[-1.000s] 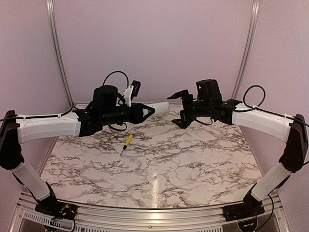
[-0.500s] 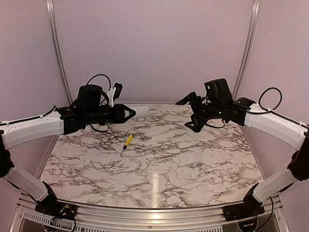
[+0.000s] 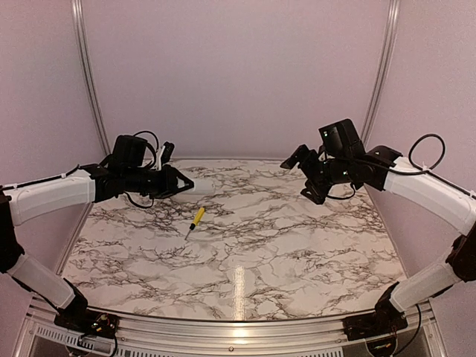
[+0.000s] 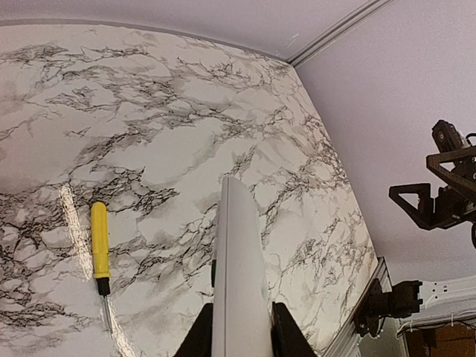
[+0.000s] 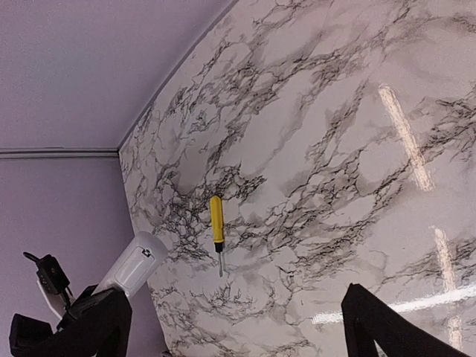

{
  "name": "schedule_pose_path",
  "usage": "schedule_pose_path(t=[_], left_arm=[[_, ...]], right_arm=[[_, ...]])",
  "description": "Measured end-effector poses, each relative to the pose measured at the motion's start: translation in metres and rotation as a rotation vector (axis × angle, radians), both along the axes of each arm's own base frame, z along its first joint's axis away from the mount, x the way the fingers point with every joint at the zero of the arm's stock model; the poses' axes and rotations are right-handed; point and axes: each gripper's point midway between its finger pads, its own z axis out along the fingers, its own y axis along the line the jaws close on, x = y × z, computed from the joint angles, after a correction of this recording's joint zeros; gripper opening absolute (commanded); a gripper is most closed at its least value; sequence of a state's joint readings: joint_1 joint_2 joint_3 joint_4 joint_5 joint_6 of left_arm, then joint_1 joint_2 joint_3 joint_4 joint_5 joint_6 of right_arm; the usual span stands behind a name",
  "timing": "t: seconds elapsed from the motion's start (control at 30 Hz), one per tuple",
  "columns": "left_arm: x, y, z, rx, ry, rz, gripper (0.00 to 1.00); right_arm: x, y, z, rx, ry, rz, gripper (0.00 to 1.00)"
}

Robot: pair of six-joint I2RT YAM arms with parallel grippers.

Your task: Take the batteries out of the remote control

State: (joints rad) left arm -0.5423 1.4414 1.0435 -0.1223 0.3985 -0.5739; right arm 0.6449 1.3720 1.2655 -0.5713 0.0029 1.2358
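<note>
My left gripper (image 3: 183, 184) is shut on one end of the white remote control (image 3: 204, 184) and holds it level above the back left of the table. In the left wrist view the remote (image 4: 239, 268) sticks out forward between my two black fingers (image 4: 201, 338). The right wrist view shows the remote's end (image 5: 138, 260) with a closed cover panel on its face. My right gripper (image 3: 302, 178) is open and empty in the air at the back right, well apart from the remote; it is also open in its own view (image 5: 234, 327). The batteries are hidden.
A yellow-handled screwdriver (image 3: 195, 219) lies on the marble table (image 3: 282, 253) left of centre, below the remote; it also shows in the left wrist view (image 4: 99, 249) and the right wrist view (image 5: 216, 223). Lilac walls close in the back and sides.
The two grippers have drawn apart. My left arm has pulled back to the left and lower with the remote. My right arm has moved to the right, still open.
</note>
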Motion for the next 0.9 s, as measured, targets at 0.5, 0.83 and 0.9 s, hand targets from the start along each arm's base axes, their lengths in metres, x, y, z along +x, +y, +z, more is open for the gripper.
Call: schedule_pose_path(t=[0.5,0.83,0.9], left_arm=[[-0.044,-0.002,-0.007,-0.042,0.107,0.007,0.0],[-0.043,0.006,-0.02,-0.063,0.142,0.077,0.0],[-0.044,0.007,-0.024,-0.06,0.154,0.082,0.0]], right_arm=[[-0.013,-0.005,0.031,-0.099,-0.198,0.228,0.98],[-0.011,-0.045,0.023,-0.035,-0.277,0.246,0.99],[-0.01,-0.041,0.025,-0.039,-0.287,0.274,0.99]])
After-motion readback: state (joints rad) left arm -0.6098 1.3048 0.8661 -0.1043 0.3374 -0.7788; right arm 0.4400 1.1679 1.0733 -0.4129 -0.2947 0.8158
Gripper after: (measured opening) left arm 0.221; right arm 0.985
